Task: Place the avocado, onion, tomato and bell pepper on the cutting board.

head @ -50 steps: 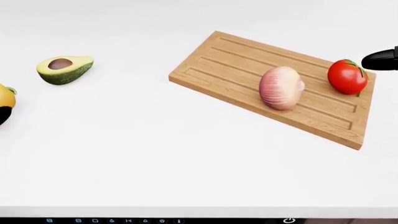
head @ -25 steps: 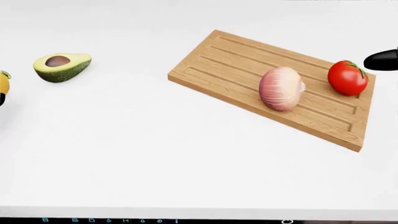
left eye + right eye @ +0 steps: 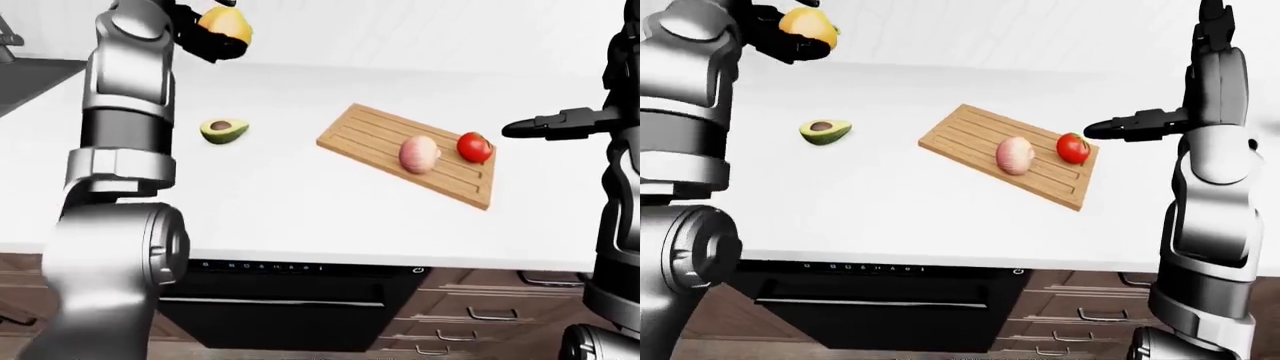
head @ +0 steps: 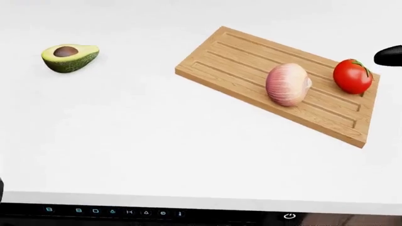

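Left hand fingers wrap the yellow bell pepper, raised high above the avocado half. Right hand fingers extend open, just right of the tomato; the onion shares the cutting board.

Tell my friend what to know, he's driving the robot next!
Left hand: shut on the yellow pepper, held up high over the counter, to the left of the board in the left-eye view.
Right hand: open, holding nothing, just right of the tomato.
Done: onion and tomato are on the board.
Left: set the pepper on the board, then fetch the avocado, which lies on the counter well left of the board.
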